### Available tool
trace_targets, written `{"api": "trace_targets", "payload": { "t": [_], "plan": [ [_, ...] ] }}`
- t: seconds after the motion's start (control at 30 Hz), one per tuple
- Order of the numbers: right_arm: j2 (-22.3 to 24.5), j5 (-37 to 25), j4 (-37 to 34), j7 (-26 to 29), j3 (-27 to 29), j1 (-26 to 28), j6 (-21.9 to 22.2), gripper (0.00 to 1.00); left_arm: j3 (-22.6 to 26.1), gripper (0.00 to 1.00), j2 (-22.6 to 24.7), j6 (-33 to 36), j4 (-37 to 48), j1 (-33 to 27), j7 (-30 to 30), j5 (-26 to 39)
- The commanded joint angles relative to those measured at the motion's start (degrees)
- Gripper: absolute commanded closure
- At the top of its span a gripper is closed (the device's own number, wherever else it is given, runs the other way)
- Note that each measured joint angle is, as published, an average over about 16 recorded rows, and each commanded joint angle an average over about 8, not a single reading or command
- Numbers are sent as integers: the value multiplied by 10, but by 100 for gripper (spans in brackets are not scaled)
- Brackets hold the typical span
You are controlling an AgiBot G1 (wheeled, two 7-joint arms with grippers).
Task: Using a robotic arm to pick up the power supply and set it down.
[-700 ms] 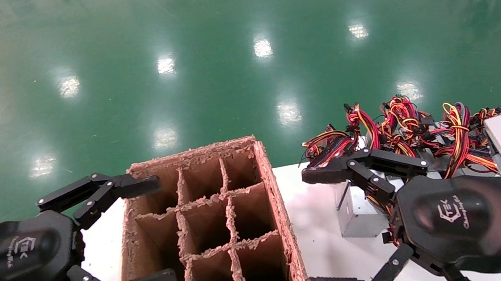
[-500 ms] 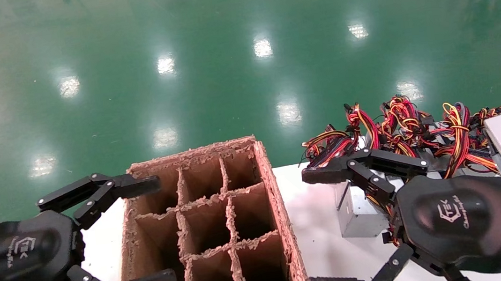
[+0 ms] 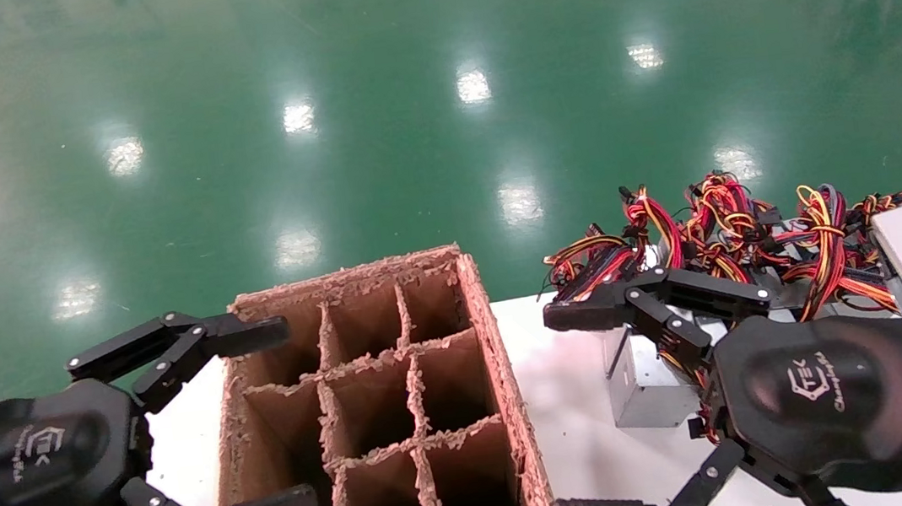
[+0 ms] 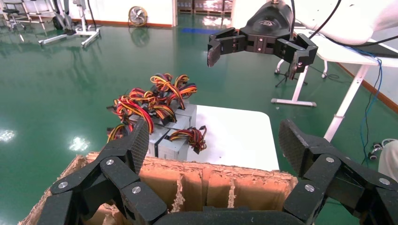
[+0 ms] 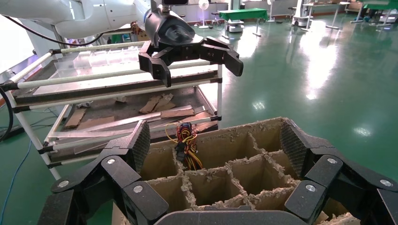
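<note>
Left gripper [image 3: 270, 418]: wide open, empty, flanking divider box [image 3: 375, 406].
Right gripper [image 3: 575, 413]: wide open, empty, beside power supplies [image 3: 653, 387] on bench [image 3: 558, 376].

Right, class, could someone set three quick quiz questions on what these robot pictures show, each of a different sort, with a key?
1. True or false: the right gripper is shut on one of the power supplies.
2. The cardboard divider box stands: A) between the left gripper and the right gripper; B) on the green floor; C) on top of the power supplies.
3. Fill in: the gripper nearer the power supplies is the ___ one.

Key: 1 false, its fingers are spread open and hold nothing; 2 A; 3 right.
</note>
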Motion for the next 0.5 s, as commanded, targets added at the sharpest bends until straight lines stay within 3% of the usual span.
{"api": "trace_targets", "payload": {
  "t": [0.03, 0.23, 0.5],
  "plan": [
    [0, 0, 0, 0, 0, 0, 0, 0, 0, 27, 0, 0, 0, 0, 0, 0],
    [0, 0, 0, 0, 0, 0, 0, 0, 0, 100, 0, 0, 0, 0, 0, 0],
    [-14, -11, -19, -19, -5, -9, 7, 0, 0, 100, 0, 0, 0, 0, 0, 0]
  ]
}}
